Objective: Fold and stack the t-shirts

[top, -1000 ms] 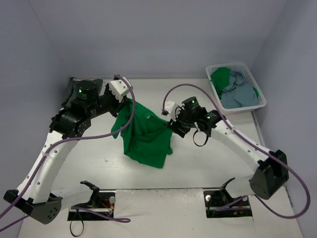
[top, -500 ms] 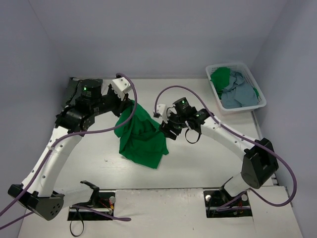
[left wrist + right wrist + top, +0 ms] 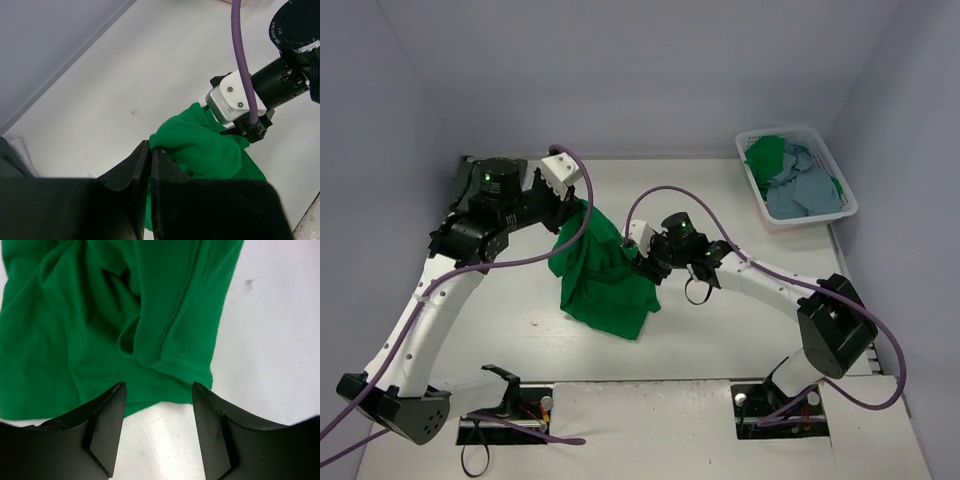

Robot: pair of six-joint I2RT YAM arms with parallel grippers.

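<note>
Left gripper (image 3: pixel 150 150) clamped on the green t-shirt (image 3: pixel 605 285), right gripper (image 3: pixel 159 389) apart over its stitched edge at frame centre; looks light and limp, so probably pinch that edge.

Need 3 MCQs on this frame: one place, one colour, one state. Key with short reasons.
1. Where does the basket sit?
A) far right corner
B) near left corner
C) between the arm bases

2. What colour is the shirt pinched by the left gripper?
A) white
B) light blue
C) green

3. How is the right gripper?
A) shut on the shirt
B) open, over the shirt's hem
C) out of view

Key:
1 A, the top view shows it far back on the right.
2 C, green cloth sits in the closed jaws in the left wrist view.
3 B, its wrist view shows the jaws apart above the cloth.
</note>
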